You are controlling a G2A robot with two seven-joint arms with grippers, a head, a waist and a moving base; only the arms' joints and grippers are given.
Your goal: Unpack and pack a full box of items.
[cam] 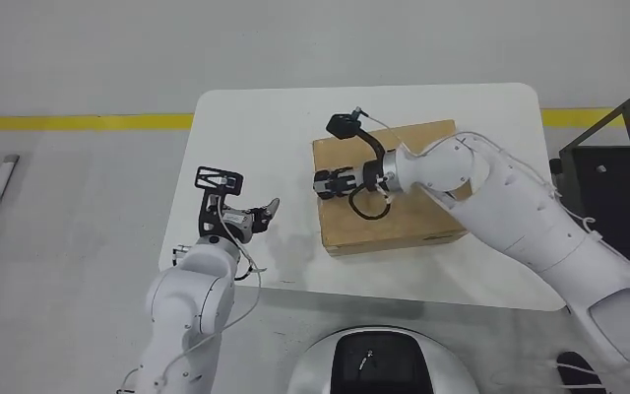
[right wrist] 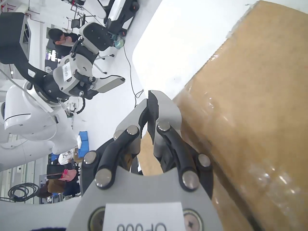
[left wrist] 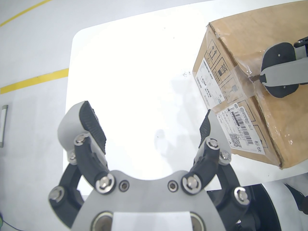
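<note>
- Top view: sealed box [cam: 374, 231] at the table's [cam: 256, 128] 3 o'clock; right gripper [cam: 320, 183], pinched closed, at its 9 o'clock edge.
- Left gripper [cam: 266, 212], spread wide, at the box's 8 o'clock.
- Unbraced, the box may slide if the tape [left wrist: 241, 69] resists.

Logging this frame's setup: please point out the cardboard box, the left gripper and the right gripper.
cardboard box [cam: 389, 231]: top view, bare part of its top face.
left gripper [left wrist: 146, 114]: left wrist view, gap between its open fingers.
right gripper [right wrist: 148, 100]: right wrist view, where its shut fingers meet.
</note>
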